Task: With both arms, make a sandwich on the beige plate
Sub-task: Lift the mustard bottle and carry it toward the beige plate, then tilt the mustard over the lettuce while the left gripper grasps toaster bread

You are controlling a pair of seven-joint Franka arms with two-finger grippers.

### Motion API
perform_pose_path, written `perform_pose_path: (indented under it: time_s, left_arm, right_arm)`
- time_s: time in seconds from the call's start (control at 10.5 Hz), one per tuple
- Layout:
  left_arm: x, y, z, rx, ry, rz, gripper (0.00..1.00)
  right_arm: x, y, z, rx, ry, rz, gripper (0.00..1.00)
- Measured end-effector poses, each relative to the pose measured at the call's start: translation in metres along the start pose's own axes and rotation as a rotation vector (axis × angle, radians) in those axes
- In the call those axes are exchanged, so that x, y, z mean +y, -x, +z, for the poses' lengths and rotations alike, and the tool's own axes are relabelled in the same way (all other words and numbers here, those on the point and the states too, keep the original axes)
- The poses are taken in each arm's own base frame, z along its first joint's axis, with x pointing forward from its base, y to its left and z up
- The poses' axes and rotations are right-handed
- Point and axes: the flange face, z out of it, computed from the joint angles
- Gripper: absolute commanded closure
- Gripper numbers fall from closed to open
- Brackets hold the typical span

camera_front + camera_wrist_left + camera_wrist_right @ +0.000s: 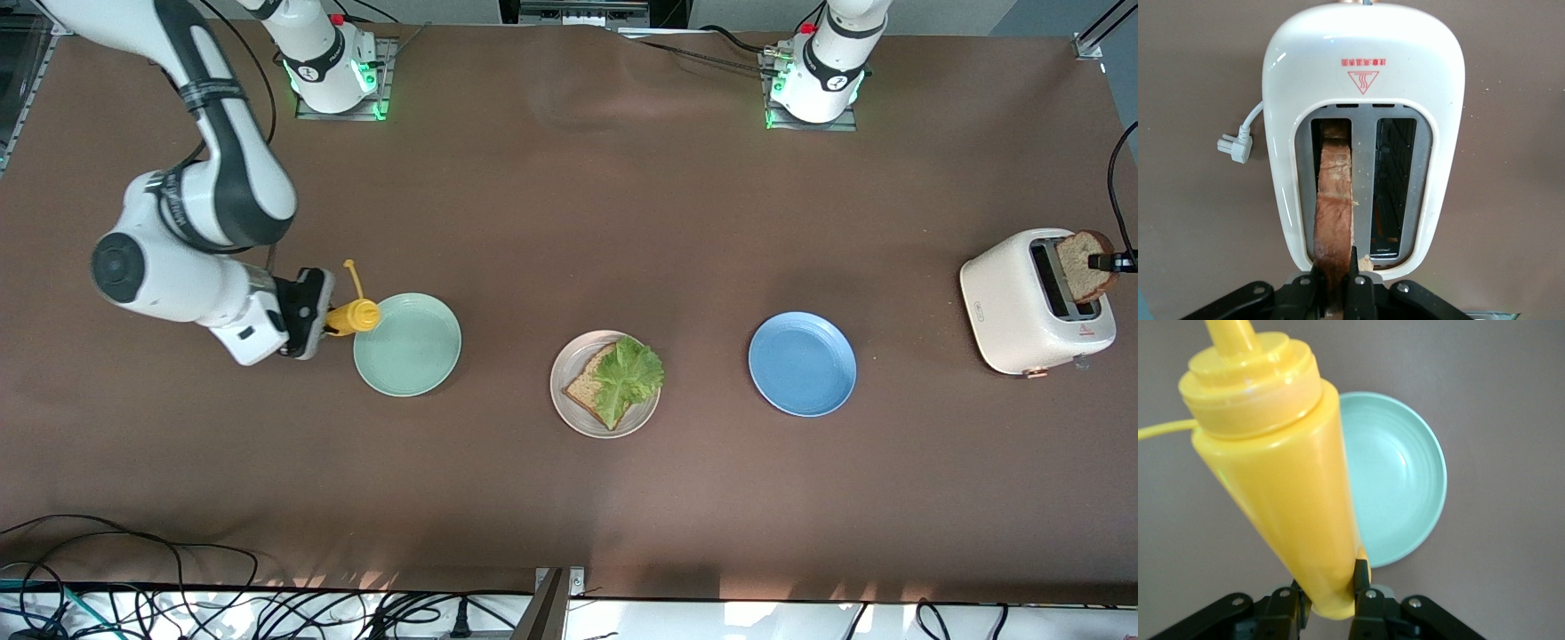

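- The brown cloth-covered table (pixel 569 222) carries everything, with the two white robot bases along its edge farthest from the front camera.
- The right arm (pixel 204 213), white with dark grey joint bands, reaches down toward its own end of the table; the left arm is mostly out of the front view past the toaster.
- The glossy white two-slot toaster (pixel 1031 302) stands at the left arm's end of the table, its white plug (pixel 1235 147) lying on the cloth beside it.
- Three round plates lie in a row: the mint-green plate (pixel 407 344) toward the right arm's end, the pale beige plate (pixel 569 400) in the middle, the blue plate (pixel 802 363) toward the left arm's end.
- The sandwich so far rests on the beige plate: one square slice of brown whole-grain toast (pixel 583 386) with a ruffled green lettuce leaf (pixel 627 373) on top.
- The yellow plastic squeeze bottle (pixel 1278 480) is tilted, over the cloth just beside the mint-green plate.
- The right gripper (pixel 1328 590) is clamped on the bottle's base.
- A second slice of brown toast (pixel 1335 200) stands in one toaster slot, rising above it.
- The left gripper (pixel 1335 273) is closing on that slice's upper edge, over the toaster.
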Motion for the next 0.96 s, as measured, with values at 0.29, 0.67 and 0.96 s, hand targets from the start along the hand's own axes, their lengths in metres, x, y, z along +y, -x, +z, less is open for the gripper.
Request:
perform_pose_path:
  time_s: [0.29,0.67,0.96]
  left_arm:
    - [0.002,-0.001,-0.001,0.002,-0.002,0.003,1.00]
    - [0.004,-0.002,-0.004,0.005,-0.014,0.031,1.00]
    - [-0.001,0.001,-0.027,0.045,-0.035,0.148,1.00]
  right_arm:
    - [-0.037,-0.076,0.007,-0.147,0.106,0.042,1.00]
    - [-0.064,-0.147,0.034,-0.256,0.179,0.064,1.00]
    - [-0.067,-0.197,0.051,-0.371,0.203,0.113,1.00]
